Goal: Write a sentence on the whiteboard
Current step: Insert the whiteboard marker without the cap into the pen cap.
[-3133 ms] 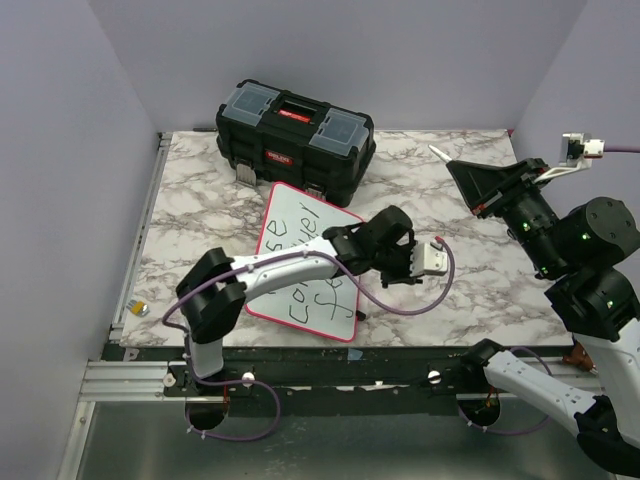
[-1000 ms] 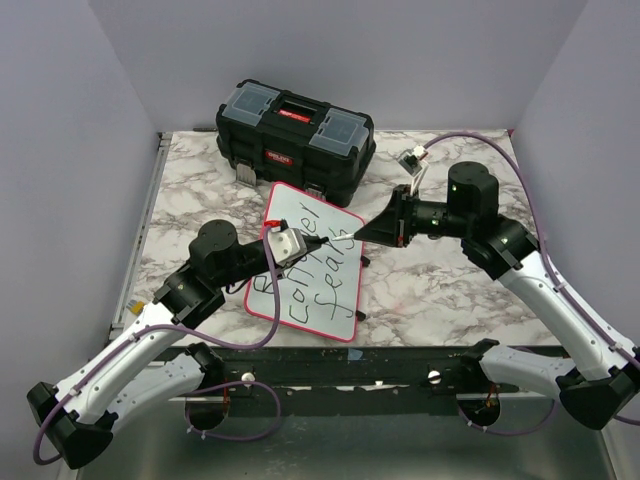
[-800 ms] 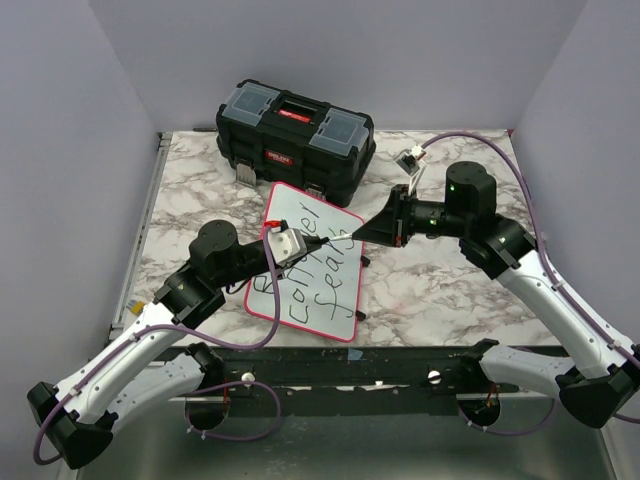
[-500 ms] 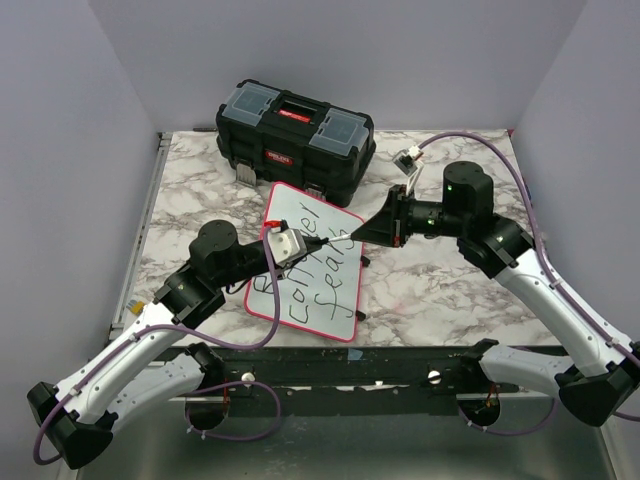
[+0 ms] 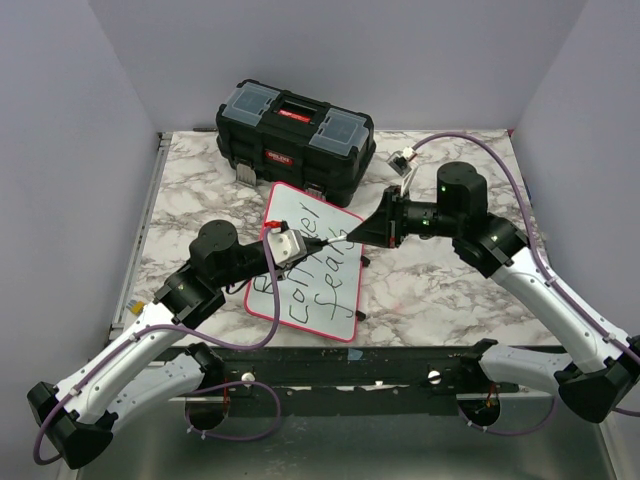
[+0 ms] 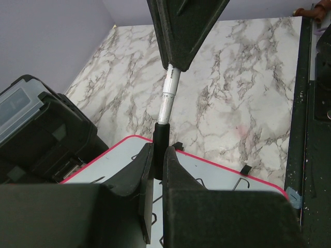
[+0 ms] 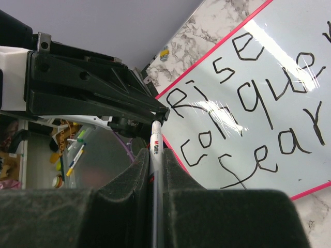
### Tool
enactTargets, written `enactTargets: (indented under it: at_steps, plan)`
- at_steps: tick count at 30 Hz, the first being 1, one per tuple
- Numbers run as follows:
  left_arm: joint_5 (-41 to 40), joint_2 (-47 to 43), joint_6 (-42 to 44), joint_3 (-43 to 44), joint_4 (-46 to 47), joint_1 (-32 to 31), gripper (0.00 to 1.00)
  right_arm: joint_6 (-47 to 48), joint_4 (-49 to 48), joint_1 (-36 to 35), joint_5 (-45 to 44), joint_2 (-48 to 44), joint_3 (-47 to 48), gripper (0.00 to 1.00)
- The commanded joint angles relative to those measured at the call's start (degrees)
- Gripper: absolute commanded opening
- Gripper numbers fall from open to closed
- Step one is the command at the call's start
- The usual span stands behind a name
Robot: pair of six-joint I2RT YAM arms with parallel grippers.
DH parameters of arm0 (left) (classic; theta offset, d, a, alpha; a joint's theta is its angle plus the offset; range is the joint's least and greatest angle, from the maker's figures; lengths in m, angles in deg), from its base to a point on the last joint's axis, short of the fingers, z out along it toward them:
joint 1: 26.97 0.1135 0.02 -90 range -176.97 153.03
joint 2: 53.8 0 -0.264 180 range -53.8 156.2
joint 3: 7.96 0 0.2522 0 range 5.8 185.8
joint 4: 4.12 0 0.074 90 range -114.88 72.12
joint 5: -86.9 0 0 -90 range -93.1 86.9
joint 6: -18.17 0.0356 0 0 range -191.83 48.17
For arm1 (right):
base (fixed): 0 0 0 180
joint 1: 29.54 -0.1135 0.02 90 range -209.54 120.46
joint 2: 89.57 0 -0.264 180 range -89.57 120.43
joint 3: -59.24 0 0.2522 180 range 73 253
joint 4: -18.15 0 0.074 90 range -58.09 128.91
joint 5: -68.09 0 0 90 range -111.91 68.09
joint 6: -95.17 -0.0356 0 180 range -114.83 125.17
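the whiteboard lies flat on the marble table, turned at an angle. its far corner sits just in front of the black toolbox and its near corner sits close to the table's front edge. its pink-red rim shows all round where the arms do not cover it.

the sentence is on its face in black hand-drawn letters, in three lines. the right wrist view shows it plainly: "rise", then "conque" running out of the frame, then a word like "fear". in the top view the last line looks like "fears".

both arms meet above the far half of the board, tip to tip. the left gripper comes in from the near left, with its claw pressed together on the black end of a marker pen. its wrist view shows the fingers squeezing that black end. the white barrel runs straight up into the right gripper.

the right gripper reaches in from the right side. its claw is pinching the barrel of the same marker, whose far end meets the left gripper. the marker is held off the board, roughly level, spanning the two claws.
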Motion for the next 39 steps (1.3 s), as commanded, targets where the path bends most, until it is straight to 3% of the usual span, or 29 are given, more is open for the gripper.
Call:
enactTargets:
  at_steps: [1,14,25,34,39]
  plan:
    - [2.28,0.05,-0.45,-0.12,0.79,0.29,0.0,1.12,0.74,-0.71,-1.04,0.98,0.23,0.01]
    - [2.72,1.54,-2.2,1.09,-0.03,0.28,0.0,5.47,5.35,-5.5,-7.49,4.07,4.23,0.01]
    - [4.34,2.71,-4.05,2.17,-0.66,0.42,0.0,9.23,7.23,-15.17,-15.73,8.73,7.35,0.01]
    - [7.69,2.19,-4.81,2.17,-0.26,0.51,0.0,10.46,4.91,-16.18,-14.31,9.89,5.84,0.01]
    - [15.31,2.45,-8.01,3.23,0.51,1.43,0.0,12.93,3.64,-16.63,-12.01,10.14,4.35,0.01]
